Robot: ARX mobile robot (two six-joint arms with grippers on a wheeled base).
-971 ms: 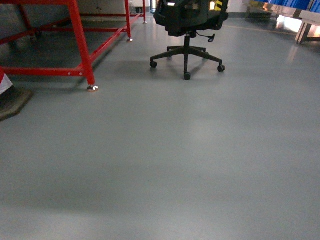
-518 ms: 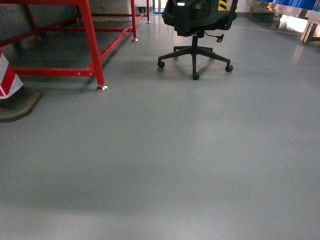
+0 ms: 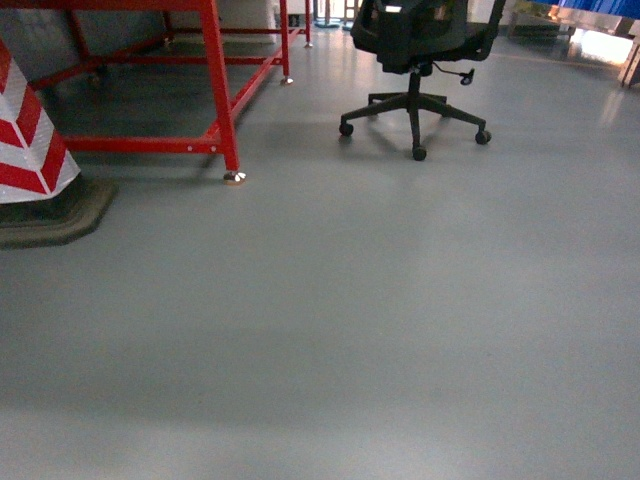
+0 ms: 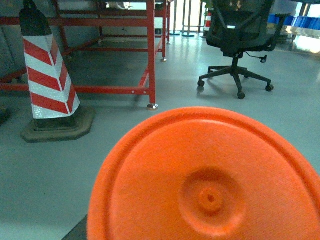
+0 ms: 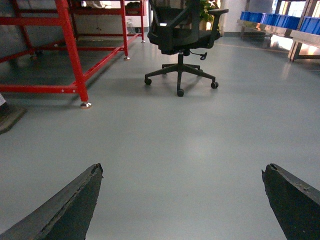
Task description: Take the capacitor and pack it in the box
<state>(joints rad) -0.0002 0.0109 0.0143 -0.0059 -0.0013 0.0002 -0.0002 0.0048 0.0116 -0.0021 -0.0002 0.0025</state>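
Observation:
An orange round face with a raised rim and a small central dimple, the capacitor (image 4: 210,185), fills the lower part of the left wrist view, hanging above the grey floor. It hides the left gripper's fingers; only a dark sliver (image 4: 76,231) shows at its lower left edge. My right gripper (image 5: 182,172) is open, its two dark fingertips (image 5: 90,187) wide apart over bare floor with nothing between them. The box is out of view. Neither gripper shows in the head view.
A red steel frame (image 3: 215,90) stands ahead on the left, with a red-and-white cone (image 3: 25,140) on a dark base beside it. A black office chair (image 3: 415,40) stands ahead on the right. Blue bins (image 5: 280,20) line a shelf far right. Grey floor (image 3: 350,330) lies ahead.
In the head view the whole scene has slid to the right: the chair and red frame leg moved right and the striped cone has come into view at the left edge.

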